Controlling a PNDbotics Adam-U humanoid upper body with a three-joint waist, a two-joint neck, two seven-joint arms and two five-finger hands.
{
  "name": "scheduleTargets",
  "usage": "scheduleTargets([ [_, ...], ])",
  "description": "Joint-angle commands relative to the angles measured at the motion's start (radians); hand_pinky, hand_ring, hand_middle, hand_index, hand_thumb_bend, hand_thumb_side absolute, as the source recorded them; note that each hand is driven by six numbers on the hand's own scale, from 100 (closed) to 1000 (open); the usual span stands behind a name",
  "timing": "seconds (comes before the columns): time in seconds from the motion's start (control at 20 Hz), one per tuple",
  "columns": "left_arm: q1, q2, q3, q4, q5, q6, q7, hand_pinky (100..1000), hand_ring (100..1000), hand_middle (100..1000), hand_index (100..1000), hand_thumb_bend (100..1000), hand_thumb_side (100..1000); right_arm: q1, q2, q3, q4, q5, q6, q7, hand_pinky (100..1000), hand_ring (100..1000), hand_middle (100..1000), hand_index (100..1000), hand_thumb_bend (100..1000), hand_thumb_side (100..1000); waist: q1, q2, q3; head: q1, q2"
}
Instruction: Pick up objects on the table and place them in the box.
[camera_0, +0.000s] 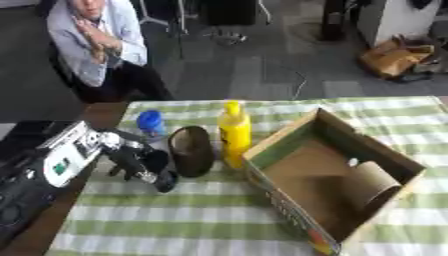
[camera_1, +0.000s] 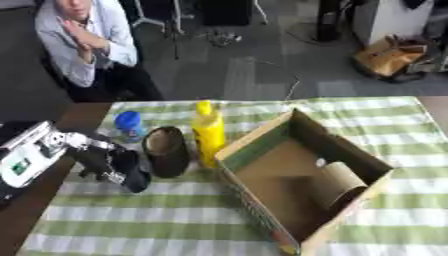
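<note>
matt brown cardboard box (camera_0: 385, 150), glossy yellow plastic bottle (camera_0: 234, 132), soft green-checked cloth (camera_0: 192, 220) over the table.

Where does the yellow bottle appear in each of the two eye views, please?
Left eye view: the yellow bottle stands upright just right of centre, between the dark brown cylinder and the cardboard box.
Right eye view: the same bottle shows further left in the picture, with the same neighbours.
Shared landmark: the near left corner of the box, beside the bottle's base.

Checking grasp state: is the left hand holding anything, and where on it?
A small dark round object is held in the fingers. The left hand sits just left of the dark brown cylinder, fingers curled but not around that cylinder; contact with it cannot be told. The right hand is not in view.
</note>
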Motion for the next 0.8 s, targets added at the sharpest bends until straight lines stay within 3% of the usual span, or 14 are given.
scheduleTargets([
  [0.05,-0.003,0.071,0.034,-0.062,0.034,0.014,0.001,263,490,547,723,100,617,-0.012,-0.010,-0.010,-0.019,0.000,-0.003,-0.004,838,796,639,545,100,1000,-0.001,-0.022,0.004,-0.006,-0.005],
  [0.25,0.007,0.115,0.052,-0.153,0.076,0.030,0.004,252,488,546,722,100,615,-0.010,-0.013,-0.011,-0.019,0.002,-0.003,-0.004,839,797,639,544,100,1000,0.003,-0.026,0.011,-0.008,0.000],
  [0.3,0.009,0.123,0.055,-0.172,0.083,0.036,0.004,249,487,546,722,100,739,-0.009,-0.014,-0.011,-0.019,0.002,-0.003,-0.004,839,796,639,544,100,1000,0.004,-0.027,0.012,-0.008,0.001],
  [0.35,0.008,0.133,0.061,-0.193,0.091,0.040,0.005,244,486,545,721,100,614,-0.008,-0.014,-0.011,-0.019,0.003,-0.003,-0.004,839,796,639,544,100,1000,0.006,-0.029,0.015,-0.009,0.001],
  [0.8,-0.004,0.190,0.112,-0.325,0.152,0.082,0.016,221,480,544,715,100,595,-0.003,-0.017,-0.013,-0.019,0.007,-0.006,-0.004,839,797,639,544,100,1000,0.018,-0.040,0.021,-0.013,0.004],
])
